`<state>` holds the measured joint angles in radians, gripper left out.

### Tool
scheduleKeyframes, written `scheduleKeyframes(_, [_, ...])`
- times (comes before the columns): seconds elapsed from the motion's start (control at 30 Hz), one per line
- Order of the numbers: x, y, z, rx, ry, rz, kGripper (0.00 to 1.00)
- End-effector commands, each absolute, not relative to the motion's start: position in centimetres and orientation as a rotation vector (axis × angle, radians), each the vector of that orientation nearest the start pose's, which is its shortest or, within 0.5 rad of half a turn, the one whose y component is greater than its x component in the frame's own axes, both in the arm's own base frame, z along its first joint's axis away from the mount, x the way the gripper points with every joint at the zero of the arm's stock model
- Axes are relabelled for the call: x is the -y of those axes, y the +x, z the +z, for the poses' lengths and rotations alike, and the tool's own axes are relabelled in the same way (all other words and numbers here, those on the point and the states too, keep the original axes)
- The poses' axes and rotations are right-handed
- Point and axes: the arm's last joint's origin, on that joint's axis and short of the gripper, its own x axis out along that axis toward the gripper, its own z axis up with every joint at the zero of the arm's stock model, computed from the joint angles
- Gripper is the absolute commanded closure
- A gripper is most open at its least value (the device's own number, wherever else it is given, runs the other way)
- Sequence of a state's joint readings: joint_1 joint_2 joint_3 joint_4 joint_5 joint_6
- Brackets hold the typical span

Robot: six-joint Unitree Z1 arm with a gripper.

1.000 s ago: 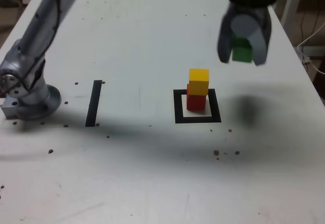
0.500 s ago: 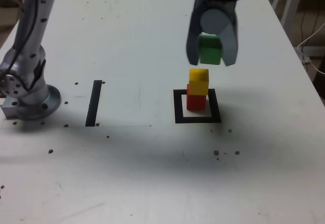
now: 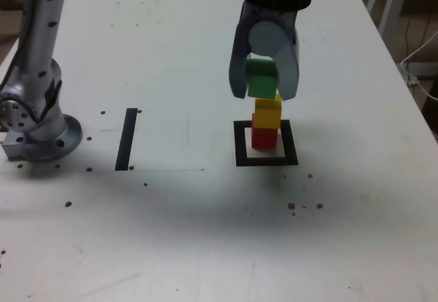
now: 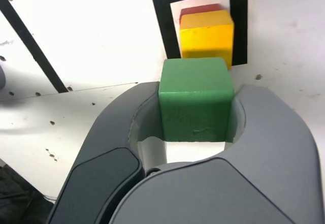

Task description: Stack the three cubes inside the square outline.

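My gripper (image 3: pixel 263 83) is shut on the green cube (image 3: pixel 261 78), which hangs just above the yellow cube (image 3: pixel 267 111) and slightly toward the exterior view's left of it. The yellow cube sits on the red cube (image 3: pixel 263 136) inside the square outline (image 3: pixel 239 144). In the wrist view the green cube (image 4: pixel 195 97) fills the space between my jaws, with the yellow cube (image 4: pixel 207 35) beyond it, a sliver of the red cube (image 4: pixel 199 10) behind that, and the square outline (image 4: pixel 163 16) around them. Whether green touches yellow cannot be told.
A straight black tape strip (image 3: pixel 126 138) lies on the white table (image 3: pixel 171 233) at the exterior view's left of the outline. The arm's grey base (image 3: pixel 37 127) stands at the table's left edge. Small dark specks dot the surface.
My gripper has carried the green cube from the exterior view's right, leftward, to just above the yellow cube. The yellow and red cubes have not moved.
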<state>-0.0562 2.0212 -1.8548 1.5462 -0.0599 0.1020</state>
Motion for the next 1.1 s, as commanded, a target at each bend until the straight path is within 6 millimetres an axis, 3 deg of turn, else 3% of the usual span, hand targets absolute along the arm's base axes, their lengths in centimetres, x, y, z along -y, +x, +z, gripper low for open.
scheduleKeyframes(0.0, [2.3, 35.7, 32.2, -1.707, 0.071, -0.174, 0.72])
scheduleKeyframes(1.07, [0.8, 37.2, 29.8, -1.704, 0.038, -0.175, 0.72])
